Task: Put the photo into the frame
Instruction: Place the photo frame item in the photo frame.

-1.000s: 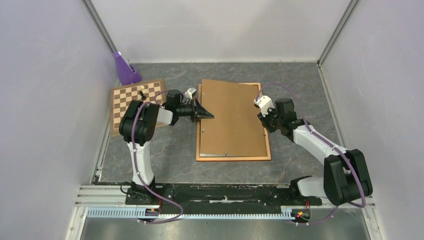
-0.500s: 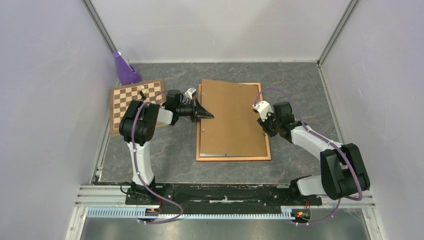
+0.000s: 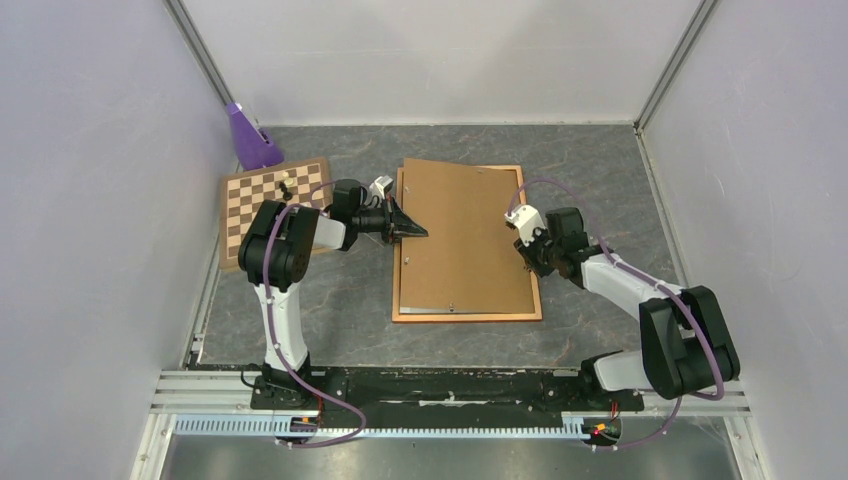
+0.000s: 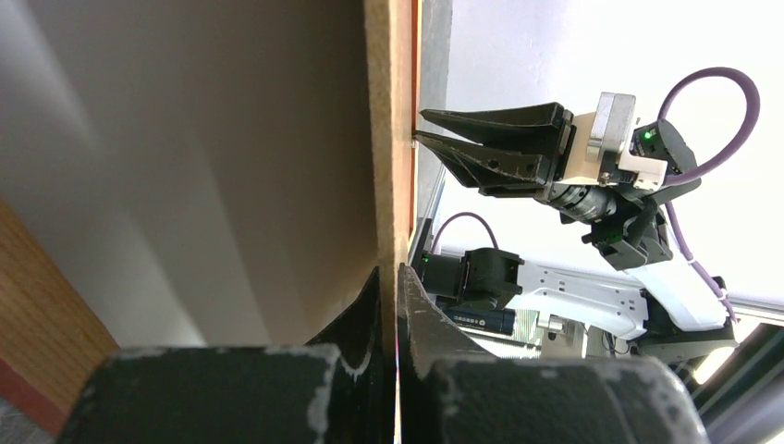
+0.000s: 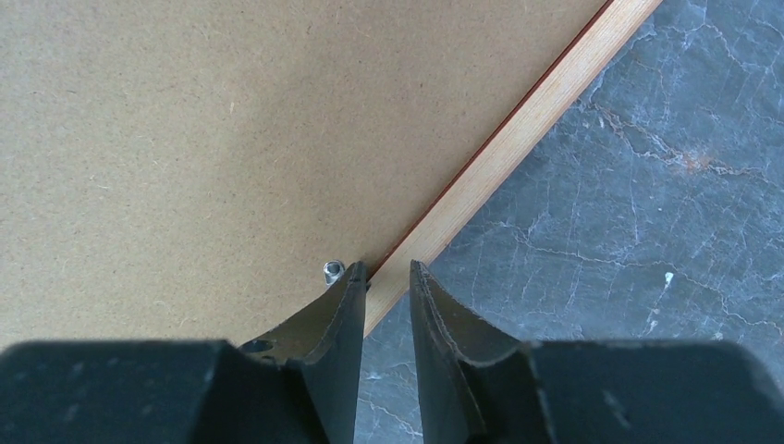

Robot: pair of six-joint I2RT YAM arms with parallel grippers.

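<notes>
The orange-brown frame (image 3: 468,316) lies flat at the table's middle, and a brown hardboard backing panel (image 3: 465,230) sits skewed on top of it. My left gripper (image 3: 418,232) is shut on the panel's left edge, which the left wrist view shows edge-on (image 4: 388,139) between the pinched jaws (image 4: 391,273). My right gripper (image 3: 527,245) hovers over the frame's right rail (image 5: 518,139). It is open by a narrow gap (image 5: 385,268) with nothing in it, and a small metal tab (image 5: 333,270) sits by one finger. The photo is hidden.
A chessboard (image 3: 262,200) with a few pieces lies at the left, close behind my left arm. A purple object (image 3: 250,140) stands in the back left corner. Walls close in the grey table on three sides.
My right gripper has slid a little nearer along the frame's right rail. The left gripper and the panel have not moved.
</notes>
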